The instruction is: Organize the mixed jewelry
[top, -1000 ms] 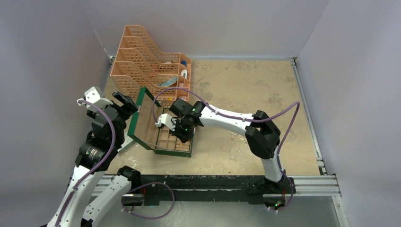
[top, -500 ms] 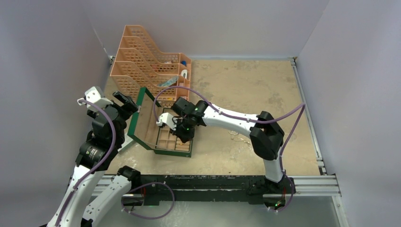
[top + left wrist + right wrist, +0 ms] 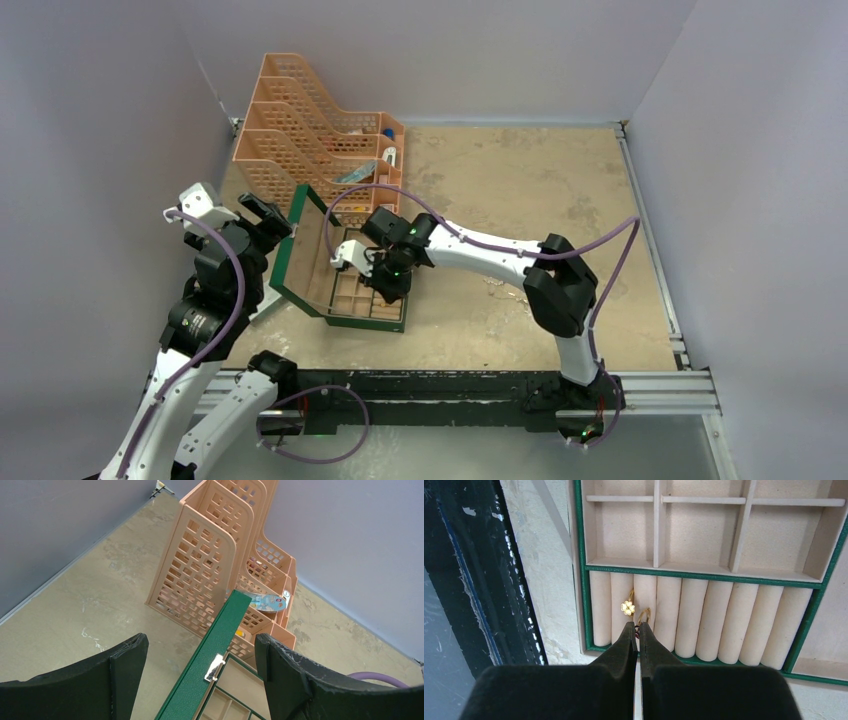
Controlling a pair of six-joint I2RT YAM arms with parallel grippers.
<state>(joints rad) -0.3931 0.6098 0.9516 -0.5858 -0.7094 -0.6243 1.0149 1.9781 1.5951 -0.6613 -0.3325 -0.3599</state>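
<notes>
The green jewelry box (image 3: 352,300) lies open with its lid (image 3: 298,250) standing up on the left. In the right wrist view, my right gripper (image 3: 638,626) is shut on a thin gold ring (image 3: 644,615) and holds it at the cream ring rolls (image 3: 704,620), at the gap between the third and fourth roll from the left. A gold clover ring (image 3: 627,607) sits in the slot just to its left. In the top view the right gripper (image 3: 385,285) is low over the box. My left gripper (image 3: 200,645) is open and empty, and its jaws stand on either side of the lid's top edge (image 3: 220,630) without touching it.
A peach mesh file organizer (image 3: 310,150) stands behind the box and holds a few small items; it also shows in the left wrist view (image 3: 200,565). The box's upper compartments (image 3: 694,530) look bare. A silver clasp (image 3: 215,667) is on the lid. Grey walls enclose the table.
The right arm's elbow has shifted slightly to the right. The right gripper stays low over the box, and the left arm has not moved.
</notes>
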